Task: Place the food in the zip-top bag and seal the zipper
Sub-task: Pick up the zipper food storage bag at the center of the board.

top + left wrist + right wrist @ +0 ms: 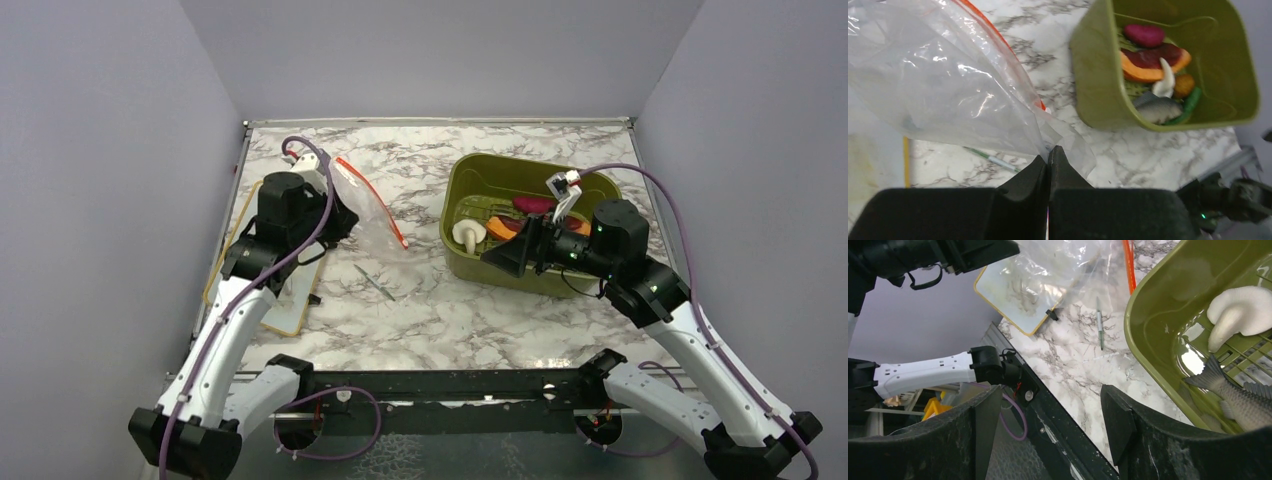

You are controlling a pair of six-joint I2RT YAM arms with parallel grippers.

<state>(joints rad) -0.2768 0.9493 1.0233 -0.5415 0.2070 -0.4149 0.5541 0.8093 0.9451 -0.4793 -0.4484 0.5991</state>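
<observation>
The food (1158, 65) all sits in the tub (1098, 80) - none is in the bag (948, 85) yet. The right pincer (1048, 400) is spread wide and empty at the tub's near-left rim, with the mushroom (1243, 310) just beyond its fingers, so the right arm is plainly the nearer one for picking.

The left pincer (1049, 157) is pressed together on a fold of the bag's clear plastic, close to one end of the zipper (375, 205), and holds the bag up off the tabletop (480, 320). From the tub the bag lies to the left, across a bare stretch of marble. The zipper's long axis runs diagonally, from far-left to near-right, on the side facing the tub.

Whether the mouth gapes enough to take a piece cannot be told - that probably decides the next carry.
</observation>
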